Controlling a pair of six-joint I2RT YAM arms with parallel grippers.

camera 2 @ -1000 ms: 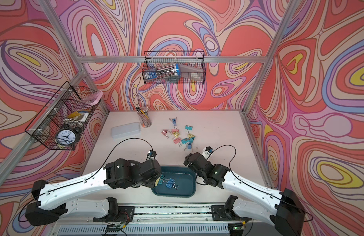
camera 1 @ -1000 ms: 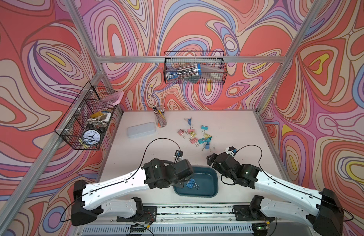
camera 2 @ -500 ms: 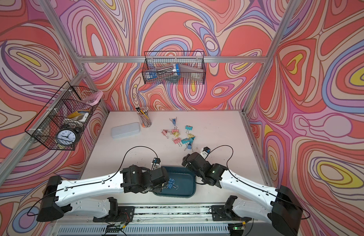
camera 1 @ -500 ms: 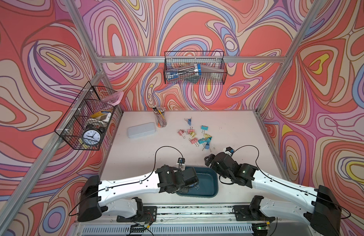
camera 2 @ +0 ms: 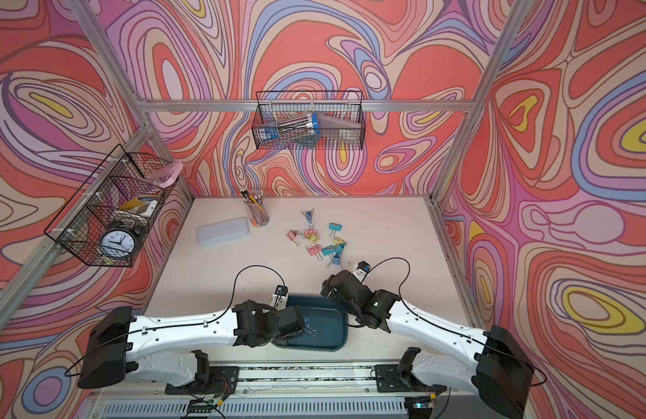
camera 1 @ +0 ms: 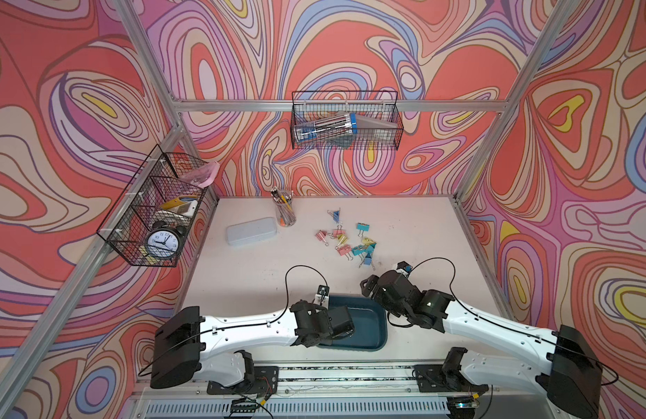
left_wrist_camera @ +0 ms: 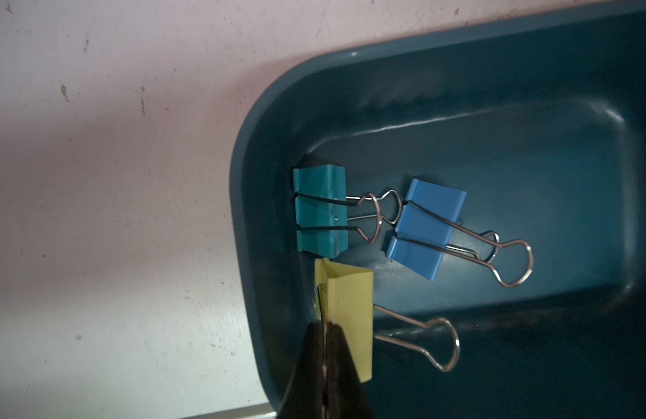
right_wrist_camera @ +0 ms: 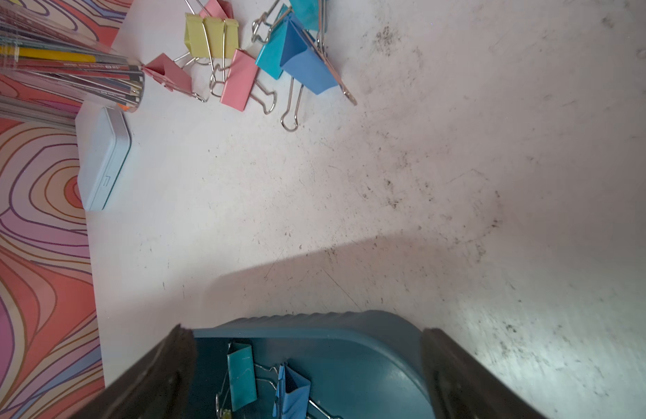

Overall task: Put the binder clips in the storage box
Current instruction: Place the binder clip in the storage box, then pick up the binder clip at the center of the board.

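Note:
The storage box is a dark teal tray at the table's front. A teal binder clip and a blue one lie at its left end. My left gripper is shut on one wire handle of a yellow binder clip, which hangs low inside the tray beside the teal one. My right gripper hovers open over the tray's far rim, holding nothing. Several more binder clips lie in a loose pile farther back.
A pale flat case and a cup of pencils stand at the back left of the table. A wire basket with a clock hangs on the left wall. Another wire basket hangs on the back wall.
My left arm has stretched lower and brought the yellow clip down into the tray's left end. The right gripper has shifted slightly toward the tray's far rim, still open.

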